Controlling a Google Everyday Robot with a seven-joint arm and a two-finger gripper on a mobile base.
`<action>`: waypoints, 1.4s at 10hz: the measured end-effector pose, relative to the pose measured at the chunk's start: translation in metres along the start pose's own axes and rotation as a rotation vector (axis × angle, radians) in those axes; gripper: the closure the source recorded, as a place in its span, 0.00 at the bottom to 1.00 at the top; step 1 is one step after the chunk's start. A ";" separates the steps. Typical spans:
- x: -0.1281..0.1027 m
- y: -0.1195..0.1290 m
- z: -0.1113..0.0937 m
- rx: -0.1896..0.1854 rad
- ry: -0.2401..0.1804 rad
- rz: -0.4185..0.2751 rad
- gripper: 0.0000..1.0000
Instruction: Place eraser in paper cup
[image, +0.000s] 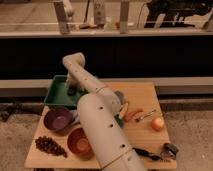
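My arm reaches from the bottom middle of the camera view up and left across the wooden table (145, 95). My gripper (72, 90) hangs down over the green tray (56, 95) at the back left, low inside it. I cannot pick out the eraser; if it is in the tray, the gripper hides it. A small greyish round thing (119, 96) just right of my arm may be the paper cup, mostly hidden by the arm.
A purple bowl (57, 119) and an orange bowl (79, 141) stand at the front left, with dark grapes (48, 146) beside them. A carrot (133, 114), an apple (158, 123) and small dark tools (169, 149) lie to the right. A dark wall runs behind.
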 end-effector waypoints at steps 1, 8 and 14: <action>0.000 0.000 0.000 0.003 -0.002 0.000 0.20; -0.001 0.007 0.008 -0.005 -0.026 -0.022 0.23; 0.000 0.008 0.008 0.000 -0.026 -0.033 0.79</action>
